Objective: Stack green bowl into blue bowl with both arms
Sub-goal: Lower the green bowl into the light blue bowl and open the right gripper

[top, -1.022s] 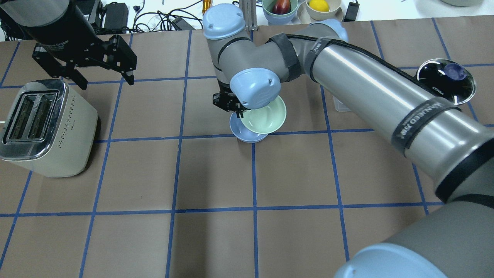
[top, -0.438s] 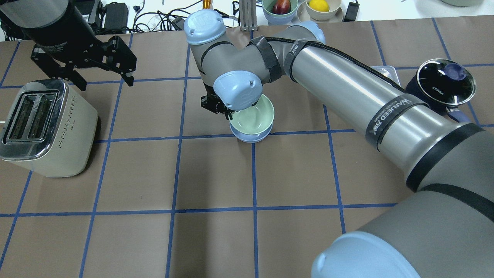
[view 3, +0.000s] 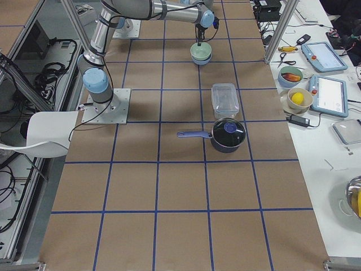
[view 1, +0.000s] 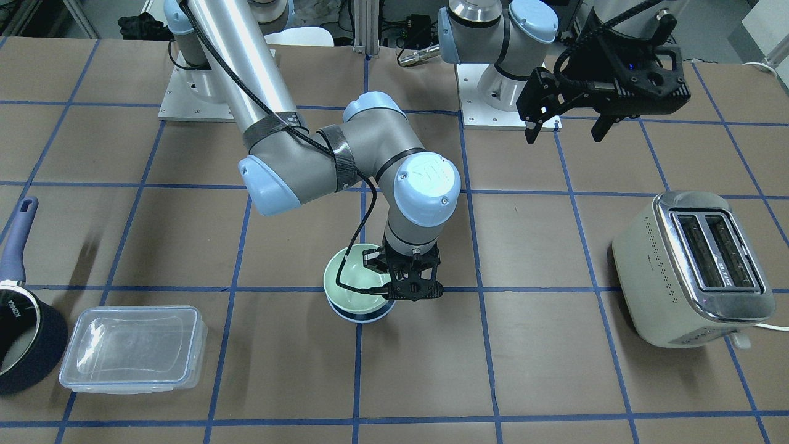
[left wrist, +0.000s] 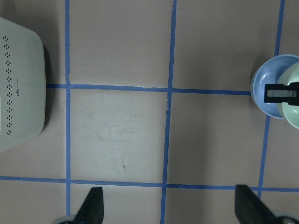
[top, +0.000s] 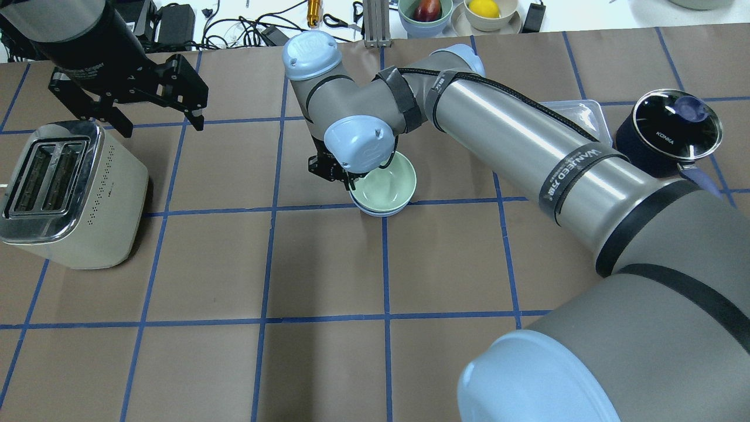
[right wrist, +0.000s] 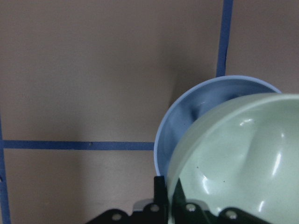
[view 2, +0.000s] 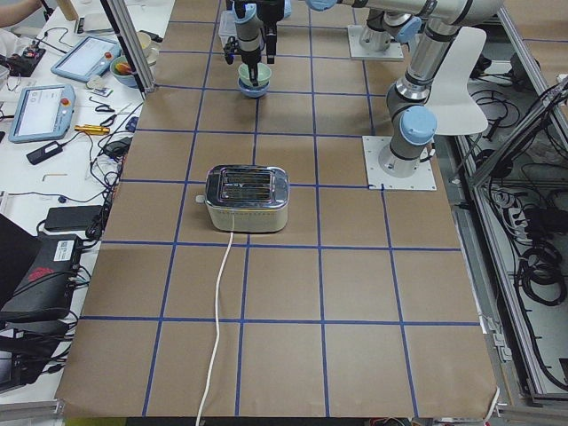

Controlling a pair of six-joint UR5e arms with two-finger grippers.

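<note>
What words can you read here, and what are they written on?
"KONKA": on the saucepan lid.
"WANUEED": on the black strap around the right arm; more beside it, unreadable.
Left gripper label: too blurred.
Toaster print: too small.

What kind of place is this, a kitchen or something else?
Probably a robotics lab using kitchen props: a left arm and right arm bolted to a table gridded in blue tape, tablets and cables alongside, plus a toaster.
</note>
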